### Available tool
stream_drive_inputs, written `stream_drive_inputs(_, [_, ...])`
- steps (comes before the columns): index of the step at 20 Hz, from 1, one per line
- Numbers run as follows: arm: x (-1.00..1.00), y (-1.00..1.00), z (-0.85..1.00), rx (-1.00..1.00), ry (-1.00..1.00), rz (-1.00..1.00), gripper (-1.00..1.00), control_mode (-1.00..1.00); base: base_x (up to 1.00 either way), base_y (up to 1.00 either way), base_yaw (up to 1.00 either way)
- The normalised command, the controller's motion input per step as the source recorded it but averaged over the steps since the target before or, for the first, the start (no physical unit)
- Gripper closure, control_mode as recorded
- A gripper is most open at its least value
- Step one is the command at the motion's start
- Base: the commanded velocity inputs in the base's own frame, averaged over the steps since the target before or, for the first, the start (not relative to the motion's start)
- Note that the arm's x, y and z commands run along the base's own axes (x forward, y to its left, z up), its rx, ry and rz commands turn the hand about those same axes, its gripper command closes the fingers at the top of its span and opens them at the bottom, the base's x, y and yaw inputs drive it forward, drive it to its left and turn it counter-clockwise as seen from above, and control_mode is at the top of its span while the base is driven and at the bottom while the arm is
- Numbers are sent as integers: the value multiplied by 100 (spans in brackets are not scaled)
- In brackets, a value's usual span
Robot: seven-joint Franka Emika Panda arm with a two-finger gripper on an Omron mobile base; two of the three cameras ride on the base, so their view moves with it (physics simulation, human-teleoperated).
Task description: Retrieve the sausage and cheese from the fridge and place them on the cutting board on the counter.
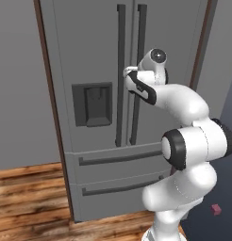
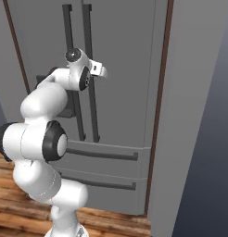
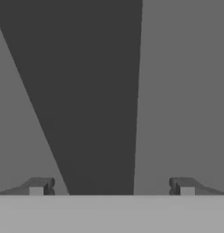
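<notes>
The fridge stands shut, its 2 dark handles running down the middle where the doors meet. The gripper is up against the right handle, fingers spread wide on either side of it, gripping nothing.
</notes>
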Motion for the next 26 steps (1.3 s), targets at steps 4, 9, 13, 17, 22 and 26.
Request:
stream_drive_inputs(4, [42, 0, -13, 1, 0, 0, -100, -100, 0, 0, 0])
stream_drive_inputs(9, [24, 0, -5, 1, -2, 0, 100, -100, 0, 0, 0])
stream_drive_inputs(13, [2, 0, -3, 4, -7, -1, 100, -100, 0, 0, 0])
stream_drive_inputs(17, [29, 0, 2, 7, -3, -1, 100, -100, 0, 0, 0])
stream_drive_inputs(22, [-38, -29, 27, 9, 0, 0, 100, -100, 0, 0, 0])
stream_drive_inputs(26, [-95, -82, 35, 7, 0, 0, 100, -100, 0, 0, 0])
